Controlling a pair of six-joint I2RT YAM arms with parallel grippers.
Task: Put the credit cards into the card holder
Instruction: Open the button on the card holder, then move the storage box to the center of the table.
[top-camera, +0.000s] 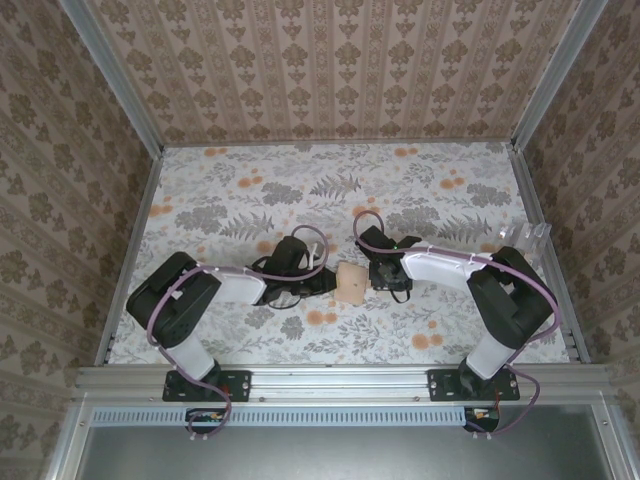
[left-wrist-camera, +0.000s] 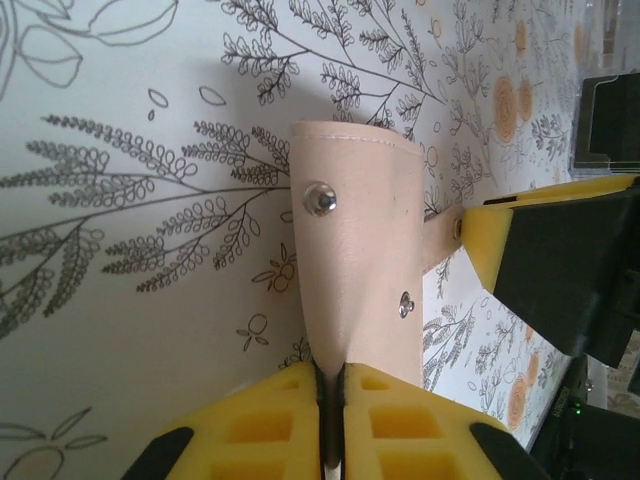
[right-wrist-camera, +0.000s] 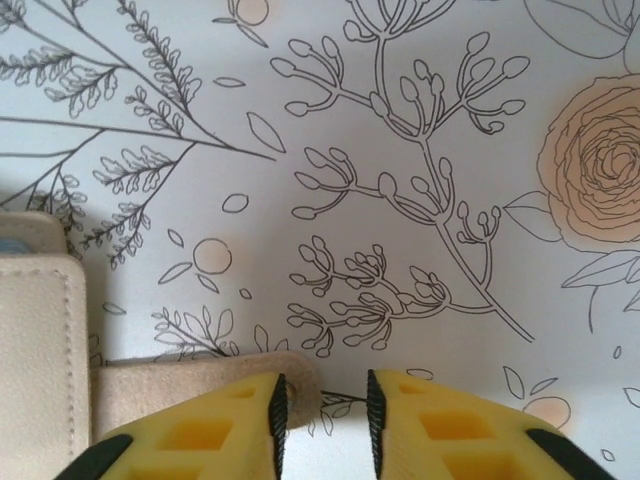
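- The tan wallet (left-wrist-camera: 355, 250) is folded, so its inside is hidden and what it holds cannot be told.
- In the top view the two end effectors meet at frame centre, too small there for their jaws to be read.
- The card holder (top-camera: 527, 238) is clear and hard to make out against the floral table (top-camera: 250, 190). It stands at the table's right edge, well apart from the wallet.
- Counted: one wallet, one card holder, two arms.
- The wallet is pale tan with stitched edges, a round metal snap (left-wrist-camera: 320, 198) and a side strap (right-wrist-camera: 200, 385).
- The left end effector (left-wrist-camera: 332, 385), at bottom centre of the left wrist view, is clenched on the wallet's edge.
- The right end effector (right-wrist-camera: 322, 400), at the bottom of the right wrist view, is released with its fingers apart. The strap's tip lies against the finger on the frame's left.
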